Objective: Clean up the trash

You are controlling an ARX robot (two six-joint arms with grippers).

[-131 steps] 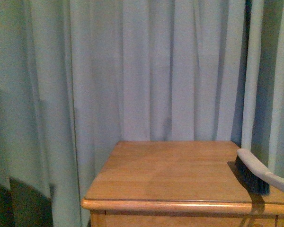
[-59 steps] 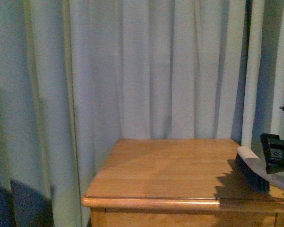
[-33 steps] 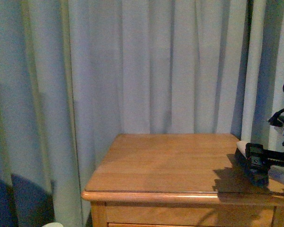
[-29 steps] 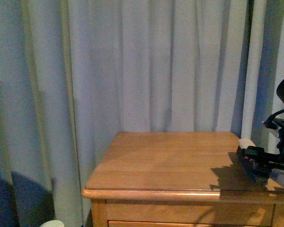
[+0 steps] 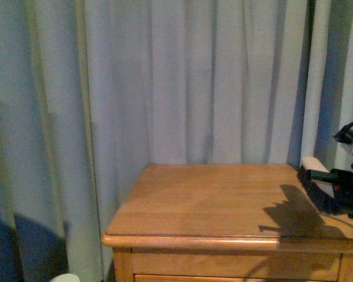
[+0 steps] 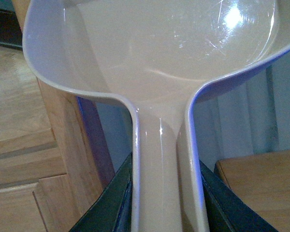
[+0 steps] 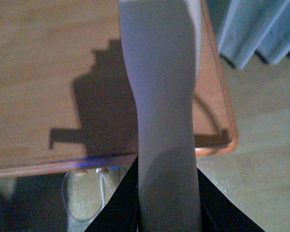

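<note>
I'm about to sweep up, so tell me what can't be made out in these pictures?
1. Trash: shows in no view.
2. Front view: right edge cuts off the brush handle and right gripper.
3. Left wrist view: dustpan fills the top and centre, top rim cut off, hiding what lies beyond.
4. Right wrist view: handle hides the brush bristles.
5. Front view: pale thing at bottom edge, cut off, unidentifiable.

In left gripper (image 6: 165,208), dustpan (image 6: 154,58): pale plastic, smooth, glossy, bright glare spots. In right gripper (image 7: 166,208), brush (image 7: 160,96) handle: grey, matt, probably plastic. Its bristles (image 5: 322,198): dark, coarse. Under it, tabletop (image 5: 212,200): varnished wood, soft sheen. Beyond, curtain (image 5: 165,82): matt cloth.
</note>
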